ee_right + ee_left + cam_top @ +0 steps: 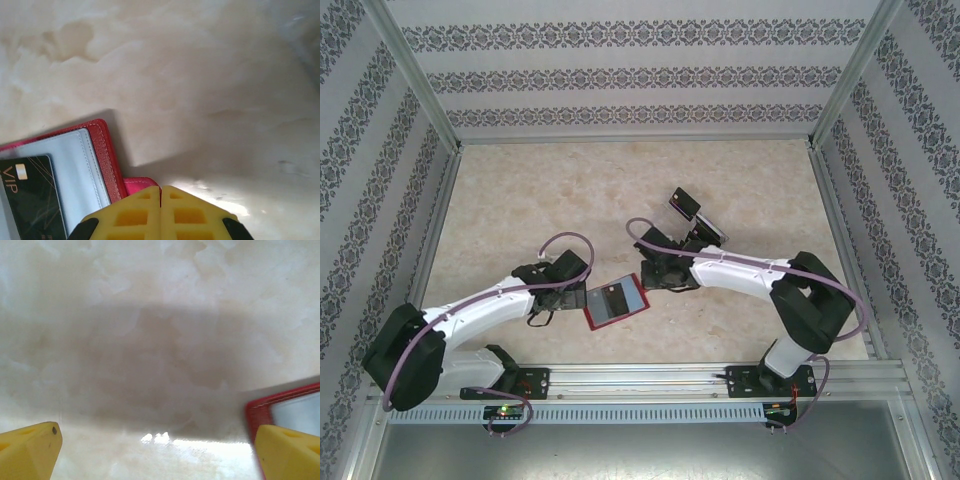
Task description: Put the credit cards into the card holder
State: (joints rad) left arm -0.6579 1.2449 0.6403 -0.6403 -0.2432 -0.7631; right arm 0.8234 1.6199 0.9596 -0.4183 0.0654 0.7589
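The red card holder (pixel 616 303) lies open between both arms, greyish pockets up, with one black credit card (pixel 612 295) on its inside. The right wrist view shows that card, marked VIP (pixel 31 197), in a pale pocket of the card holder (pixel 107 155). My right gripper (pixel 161 192) is shut, and the pink snap tab (pixel 136 184) ends right at the seam between its fingers. My left gripper (pixel 160 455) stands wide open over bare table, its right finger (pixel 290 452) beside the holder's red edge (pixel 256 412). More black cards (pixel 684 204) sit behind the right arm.
A clear plastic rack (pixel 705 232) with the remaining black cards stands on the marble-look table (pixel 550 200), just behind my right gripper (pixel 652 278). My left gripper (pixel 578 296) is at the holder's left end. Patterned walls and metal rails close in the table.
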